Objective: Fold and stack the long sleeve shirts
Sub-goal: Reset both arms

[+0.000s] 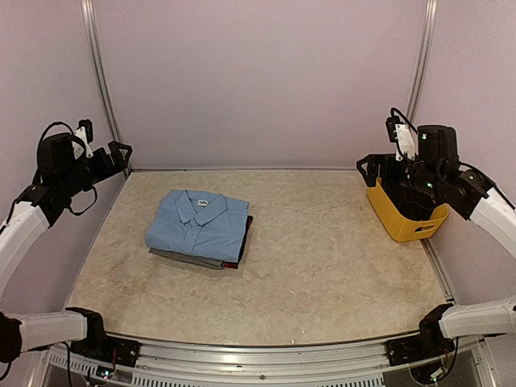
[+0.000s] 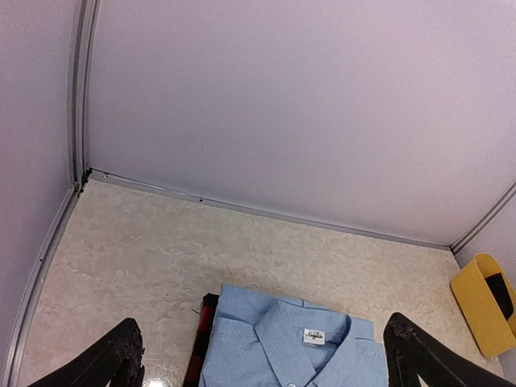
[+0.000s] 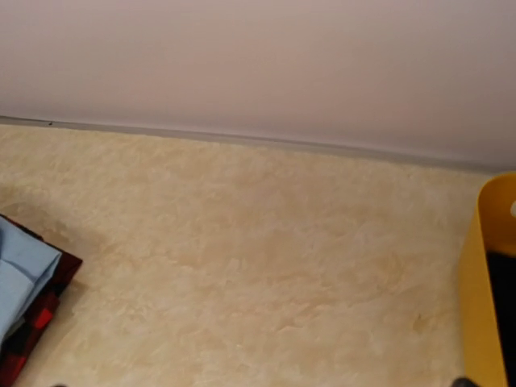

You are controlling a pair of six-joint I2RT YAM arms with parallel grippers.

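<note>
My left jaws and right jaws stand wide open and empty, well apart from the blue shirt [image 1: 197,226] that lies on the grey shirt [image 1: 184,258] and the plaid shirt [image 1: 234,264] on the tabletop [image 1: 322,258], where a careless low pass could snag an edge and skew the pile, and its white collar label [image 2: 314,336] is too small to read.
</note>
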